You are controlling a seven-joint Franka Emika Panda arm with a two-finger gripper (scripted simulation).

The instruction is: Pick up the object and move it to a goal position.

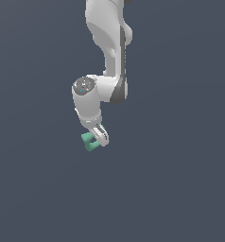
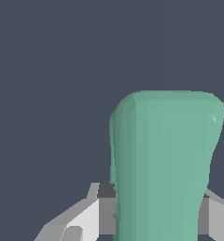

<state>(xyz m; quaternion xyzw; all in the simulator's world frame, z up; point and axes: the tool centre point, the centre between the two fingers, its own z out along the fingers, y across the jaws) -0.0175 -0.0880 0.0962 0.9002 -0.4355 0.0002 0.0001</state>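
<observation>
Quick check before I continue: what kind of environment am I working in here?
Most likely a bare simulated test scene, not a real room. The dark grey surface is flat and featureless, and the white arm and the teal-green object in the gripper look like smooth renders.

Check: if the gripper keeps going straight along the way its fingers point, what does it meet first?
The teal-green object already sits between the gripper fingers, so it leads. Beyond it, the wrist view shows only plain dark surface and nothing else in line. Depth to that surface is unclear, so probably the surface itself.
</observation>
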